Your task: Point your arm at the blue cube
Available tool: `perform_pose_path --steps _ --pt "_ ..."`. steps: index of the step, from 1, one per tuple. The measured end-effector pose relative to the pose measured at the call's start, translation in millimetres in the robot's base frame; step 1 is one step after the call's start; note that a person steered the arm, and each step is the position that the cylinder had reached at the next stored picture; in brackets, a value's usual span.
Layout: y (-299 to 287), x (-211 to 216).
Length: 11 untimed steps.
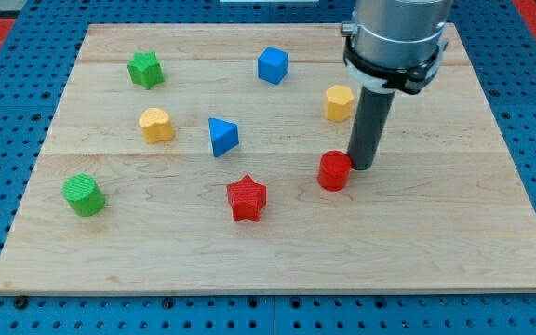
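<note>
Here, one frame, looking down at an angle on a pale wooden counter (277,270) that sits on blue pegboard.

Blue cube (273,65): upper middle of the frame, near the counter's far edge, standing alone with bare wood all round it. It looks like a small, rigid, hard-faced block, probably light, and likely to skate on the smooth wood at a slight nudge. Not fragile, by the look of it. There is no taking hold of it with this rig; contact could only be a push on a flat side face, and pointing calls for none.

My tip (362,167): right of centre, touching or just beside the red cylinder (334,172) on that block's right. It is well apart from the blue cube, which lies up and to the left. No fingers on this arm, just the straight dark rod, so nothing to report as apart or clamped.

Other blocks:
- yellow hexagonal block (339,102), just left of the rod, upper right
- blue triangular block (221,136), centre
- red star (247,198), lower centre
- yellow block (156,124), rounded, left of centre; exact shape unclear
- green star (145,70), upper left
- green cylinder (84,194), lower left

Containers: none in view. Every block rests loose on the counter.

Judgement: the straight line from tip to cube passes near the yellow hexagonal block; some risk of clipping it.
</note>
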<state>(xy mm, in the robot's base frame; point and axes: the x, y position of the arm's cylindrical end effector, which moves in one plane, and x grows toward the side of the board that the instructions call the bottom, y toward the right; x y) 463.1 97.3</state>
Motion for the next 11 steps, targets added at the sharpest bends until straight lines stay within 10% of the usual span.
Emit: perform_pose_path --steps 2,5,11 --pt "-99.6 28.4" --pt "-80.2 -75.8" --pt "-100.6 -136.8"
